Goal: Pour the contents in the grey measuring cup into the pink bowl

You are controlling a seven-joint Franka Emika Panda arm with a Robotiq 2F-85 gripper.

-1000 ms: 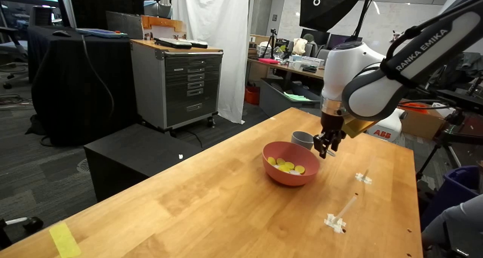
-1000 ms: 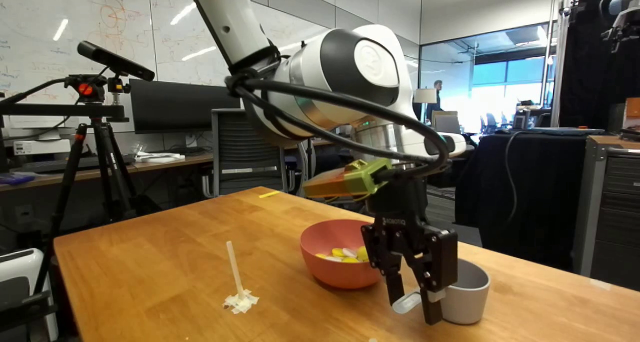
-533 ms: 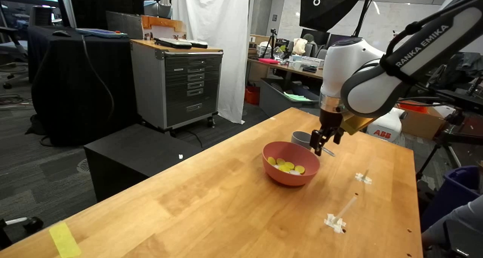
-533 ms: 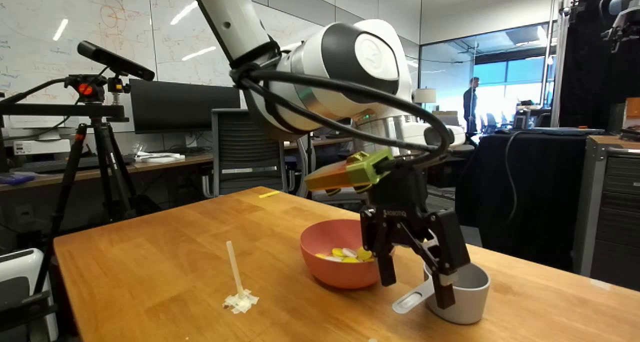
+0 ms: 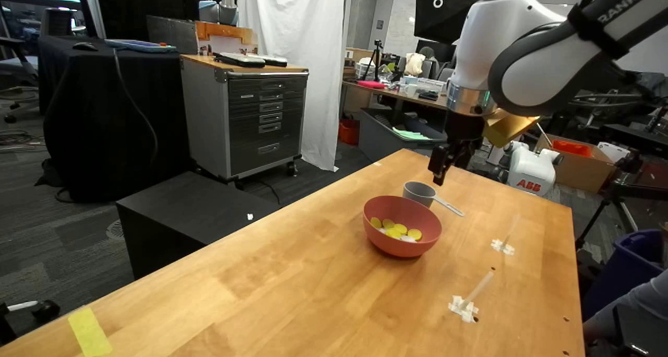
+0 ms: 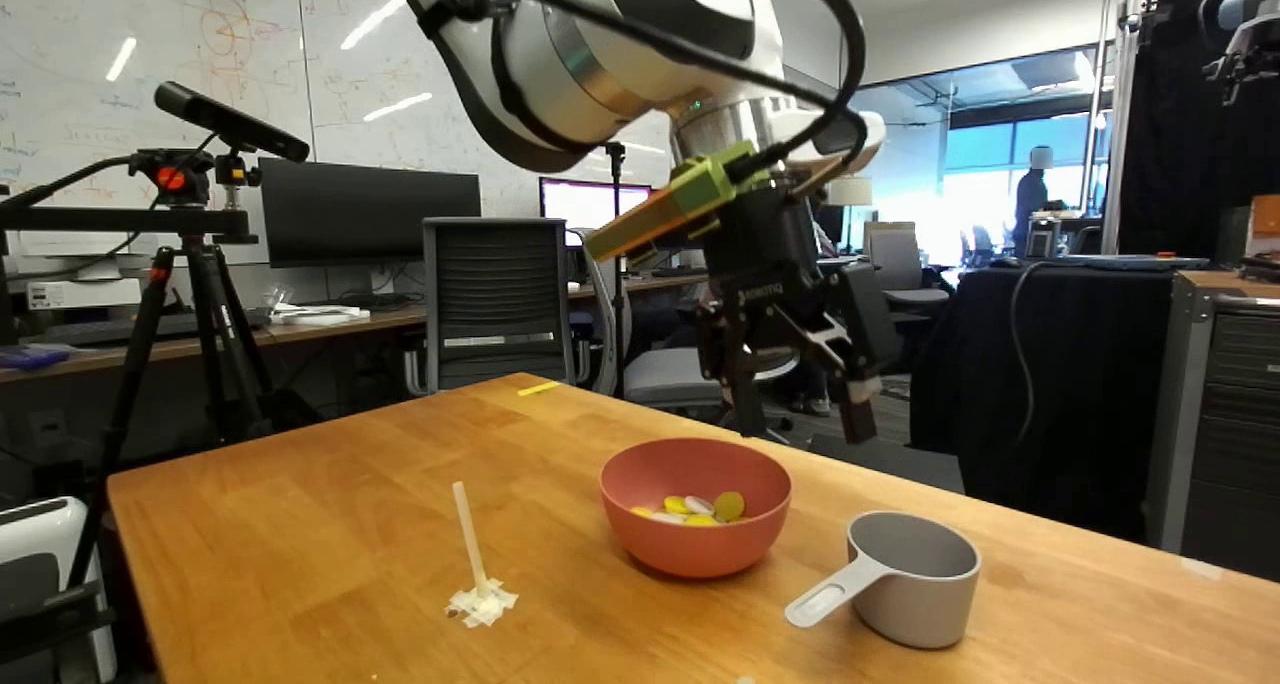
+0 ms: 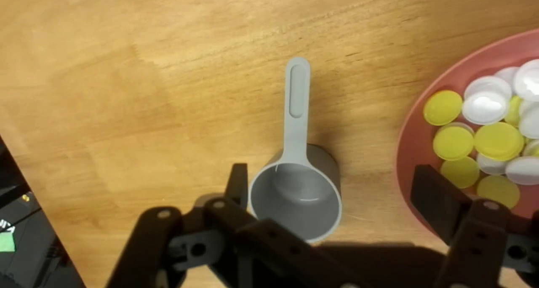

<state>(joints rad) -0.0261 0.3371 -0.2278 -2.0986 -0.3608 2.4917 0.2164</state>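
The pincer (image 6: 803, 427) hangs spread. Beside the upright grey measuring cup (image 6: 918, 606), the pink bowl (image 6: 695, 548) holds yellow and white discs (image 7: 499, 141).

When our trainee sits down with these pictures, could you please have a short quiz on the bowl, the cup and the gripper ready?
1. Fill the gap: the grey measuring cup stands on the wooden table with its mouth facing ___.
2. True or false: the Robotiq gripper is open and holds nothing.
3. Choose one: the yellow and white discs lie in
A) the grey measuring cup
B) the pink bowl
C) the Robotiq gripper

Key: 1. up; 2. true; 3. B
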